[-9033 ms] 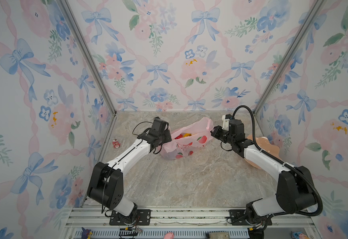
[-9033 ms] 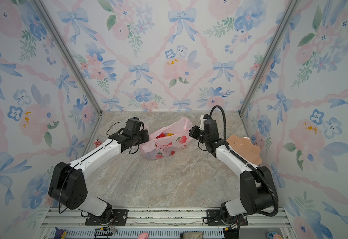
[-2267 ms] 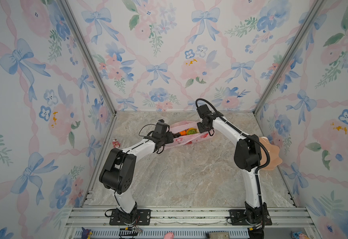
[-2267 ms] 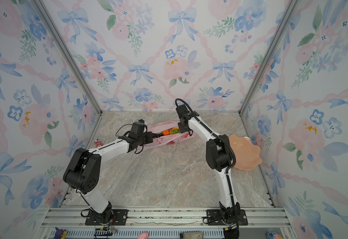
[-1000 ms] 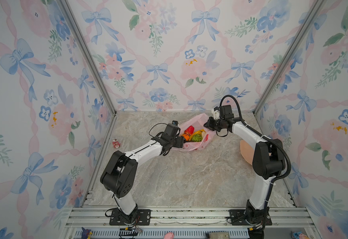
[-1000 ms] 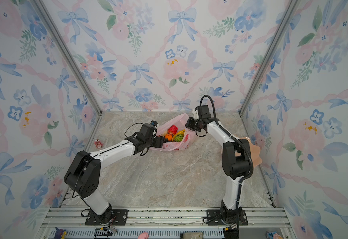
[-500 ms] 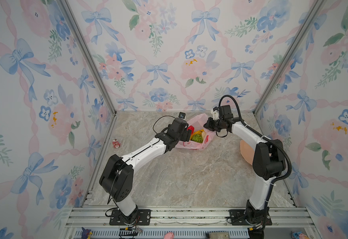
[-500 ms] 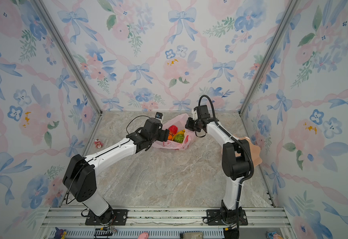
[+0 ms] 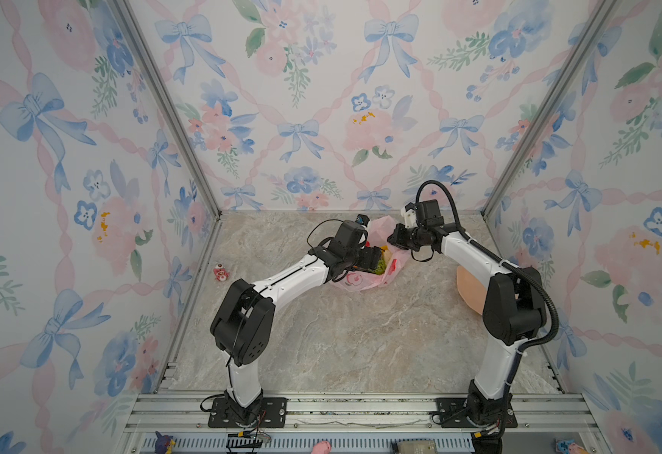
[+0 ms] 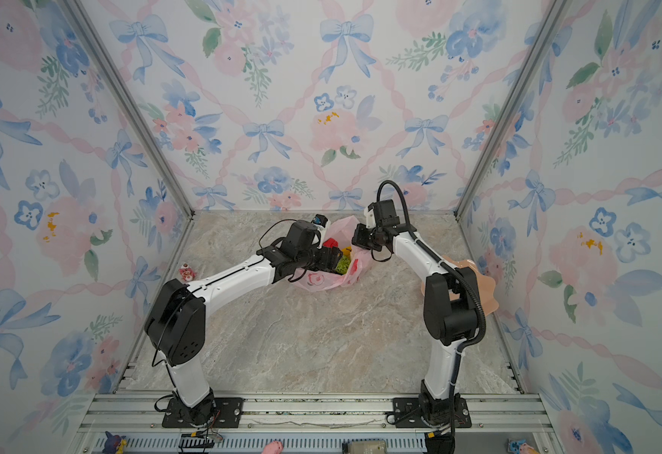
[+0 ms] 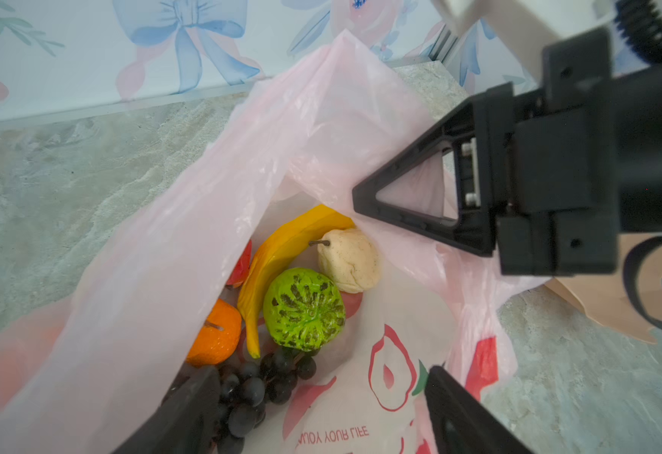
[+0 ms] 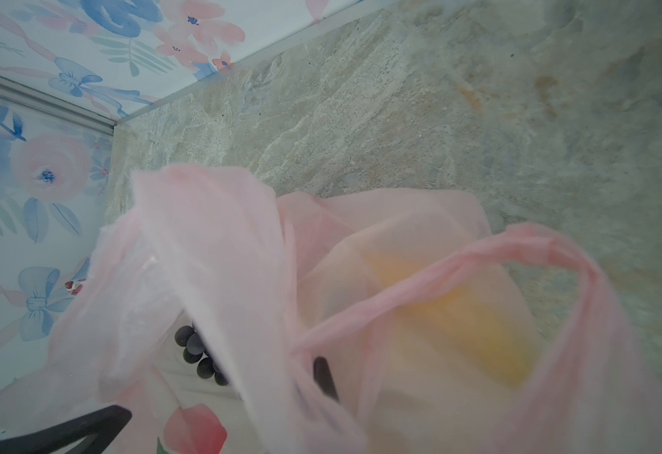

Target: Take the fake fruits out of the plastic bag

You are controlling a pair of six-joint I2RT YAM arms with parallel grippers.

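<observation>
One orange [image 11: 215, 336] and one red fruit [image 11: 241, 265] half behind plastic bag [image 11: 144, 295] film.

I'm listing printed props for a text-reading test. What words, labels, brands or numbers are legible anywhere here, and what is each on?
"ENJOY YOUR LIFE": red print on the plastic bag, seen flipped in the left wrist view, under a fruit print. The first word is only partly clear.
No other text is readable in any view. Any markings on the arms are too small to make out.
</observation>
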